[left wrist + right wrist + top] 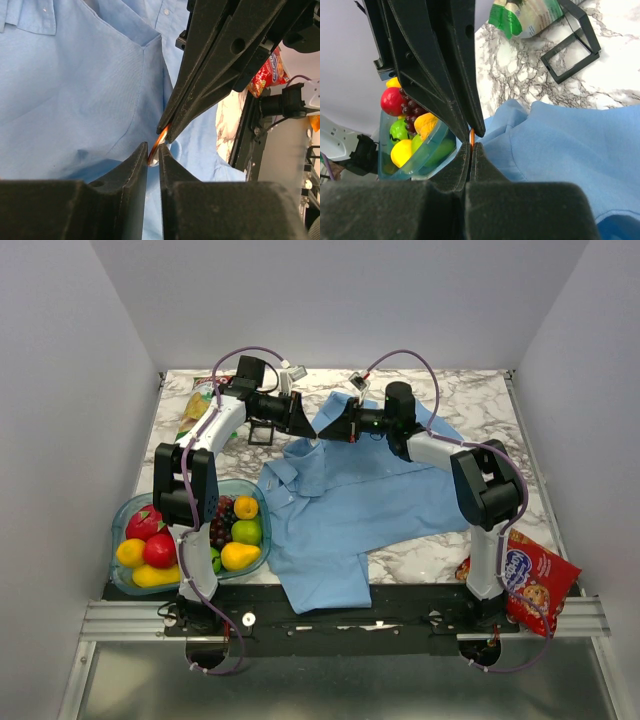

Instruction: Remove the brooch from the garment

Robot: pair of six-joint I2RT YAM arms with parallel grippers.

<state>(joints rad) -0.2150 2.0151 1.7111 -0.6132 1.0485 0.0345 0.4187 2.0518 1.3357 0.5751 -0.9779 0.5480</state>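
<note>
The garment (350, 500), a light blue collared shirt, lies spread on the marble table under both arms. Over its collar area my left gripper (312, 432) and right gripper (322, 433) meet tip to tip. The left wrist view has the brooch (155, 149), a thin disc with an orange rim, tilted across the narrow gap of my left gripper (152, 150), with my right gripper (167, 134) clamped on its upper edge. An orange sliver of the brooch (471, 136) shows between my shut right gripper (471, 146) and the left gripper (476, 131) above. I cannot tell whether the brooch is still fastened to the cloth (75, 90).
A blue bowl (262, 498) of fruit stands at the near left beside the shirt. Behind the left arm sit a black square frame (262, 433) and a green snack bag (195, 405). A red cookie bag (535, 580) hangs over the near right edge.
</note>
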